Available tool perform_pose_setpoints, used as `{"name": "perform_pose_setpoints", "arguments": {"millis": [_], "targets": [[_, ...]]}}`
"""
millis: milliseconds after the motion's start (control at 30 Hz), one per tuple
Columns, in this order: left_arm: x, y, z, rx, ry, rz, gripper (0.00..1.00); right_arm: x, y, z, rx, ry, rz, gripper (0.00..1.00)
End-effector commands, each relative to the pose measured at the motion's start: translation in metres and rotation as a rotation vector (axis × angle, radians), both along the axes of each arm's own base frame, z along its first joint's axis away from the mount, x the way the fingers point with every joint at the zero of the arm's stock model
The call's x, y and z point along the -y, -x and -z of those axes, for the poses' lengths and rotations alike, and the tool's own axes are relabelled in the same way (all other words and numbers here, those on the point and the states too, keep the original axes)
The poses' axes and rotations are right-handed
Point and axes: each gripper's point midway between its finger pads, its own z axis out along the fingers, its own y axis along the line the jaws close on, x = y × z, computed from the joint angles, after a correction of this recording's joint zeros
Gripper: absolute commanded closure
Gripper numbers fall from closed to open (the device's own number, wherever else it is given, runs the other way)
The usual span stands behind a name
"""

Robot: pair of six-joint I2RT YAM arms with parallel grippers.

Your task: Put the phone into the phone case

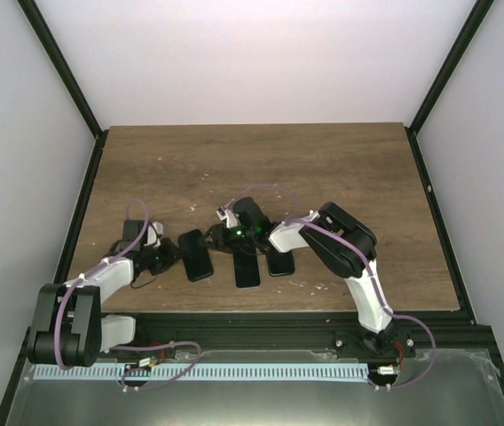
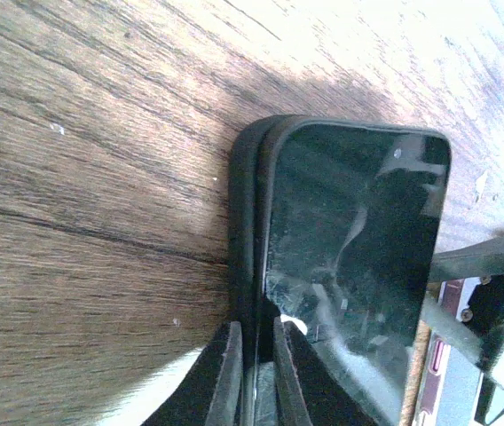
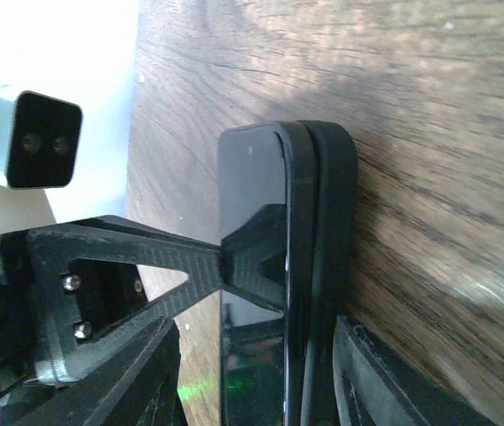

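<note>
**Working on the phone [image 1: 196, 255] and the phone case [image 2: 241, 222] from both sides**

Beginning at the near edge, both arms bent low over the wooden surface [image 1: 323, 169]. Nearest on the left, the left gripper [image 2: 254, 327]: almost closed, its fingers [image 2: 225, 377] straddling one long edge of the phone case, one finger outside the rim on the wood side, the other on the screen side, with the phone's edge caught in the same narrow gap. Just past those fingers, the phone itself, dark and glossy, lying screen-up on the phone case, dark-rimmed here rather than clear. Along that edge, a thin seam between the two; impossible to tell whether fully seated. On the opposite long edge, the right gripper [image 3: 298, 293]: part open, wider than the stack, one finger on the screen side, the other finger on the far side of the case, with both between them. Seen from above, the pair sitting slightly askew between the two grippers, left of centre and towards the front of the surface. Just to the right, partly under the right arm's wrist, two black slabs [image 1: 247, 264] [image 1: 279, 259] lying flat side by side, near the phone but not touching it. Farther back, wood grain running up to the pale walls [image 1: 252, 53].
</note>
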Motion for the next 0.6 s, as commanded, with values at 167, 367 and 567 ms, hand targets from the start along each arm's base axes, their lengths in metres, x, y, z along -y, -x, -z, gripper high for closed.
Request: {"name": "perform_pose_setpoints", "arguments": {"millis": [167,367,567], "targets": [[0.018,0.006,-0.006,-0.007,0.079,0.075,0.98,-0.035,0.041,-0.037,0.062,-0.103,-0.169,0.53],[0.027,0.006,-0.007,-0.017,0.111,0.103,0.93,-0.014,0.024,-0.022,0.069,-0.01,-0.083,0.52],[0.052,0.011,-0.009,-0.024,0.165,0.137,0.9,0.014,0.004,-0.013,0.067,0.028,-0.024,0.53]]}}
